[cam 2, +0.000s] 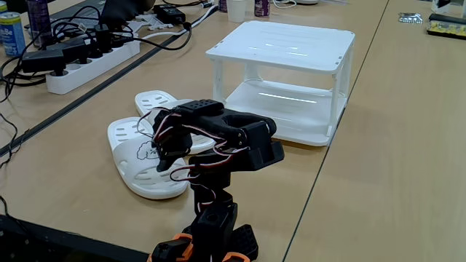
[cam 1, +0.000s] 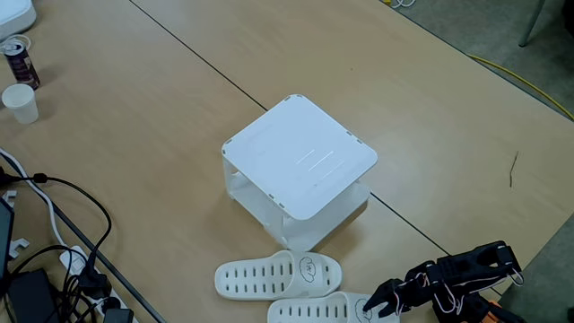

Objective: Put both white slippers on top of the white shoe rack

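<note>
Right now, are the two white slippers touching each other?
Touching. In a fixed view, the far slipper and the near slipper lie side by side with edges meeting near their straps, no table showing between.

No text, brand or number can be read in both fixed views. The white slippers (cam 1: 280,274) carry only a small drawn animal face on the strap, no letters. The can (cam 1: 20,61) at the table edge has a printed label, but too small and blurred to read. The blue can (cam 2: 11,33) also has print, not legible. White shoe rack (cam 2: 284,51): no markings seen.
</note>
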Available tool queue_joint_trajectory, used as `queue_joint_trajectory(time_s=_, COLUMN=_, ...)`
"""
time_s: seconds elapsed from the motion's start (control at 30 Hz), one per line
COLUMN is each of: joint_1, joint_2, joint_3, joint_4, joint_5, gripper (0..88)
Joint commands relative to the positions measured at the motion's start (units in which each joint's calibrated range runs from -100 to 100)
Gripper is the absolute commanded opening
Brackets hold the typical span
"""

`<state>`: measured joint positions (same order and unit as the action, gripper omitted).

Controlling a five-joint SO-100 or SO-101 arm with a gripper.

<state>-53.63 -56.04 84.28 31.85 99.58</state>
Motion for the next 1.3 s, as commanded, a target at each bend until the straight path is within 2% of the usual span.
queue_joint_trajectory(time_s=0.0, joint_1=0.18, joint_2=-0.21, joint_3=1.83, joint_4=-8.46, joint_5=0.42, gripper=19.2)
queue_joint_trajectory(time_s=0.27, joint_1=0.18, joint_2=-0.21, joint_3=12.39, joint_4=-25.89, joint_5=0.42, gripper=19.2)
queue_joint_trajectory(time_s=0.43, joint_1=1.25, joint_2=-0.21, joint_3=13.11, joint_4=-29.43, joint_5=0.42, gripper=17.6)
queue_joint_trajectory(time_s=0.6, joint_1=5.85, joint_2=-0.46, joint_3=10.85, joint_4=-29.52, joint_5=0.42, gripper=0.3)
queue_joint_trajectory(time_s=0.7, joint_1=7.0, joint_2=-0.88, joint_3=9.32, joint_4=-29.52, joint_5=0.42, gripper=0.8)
queue_joint_trajectory(time_s=1.27, joint_1=6.26, joint_2=-0.21, joint_3=-30.01, joint_4=-28.57, joint_5=0.42, gripper=0.7)
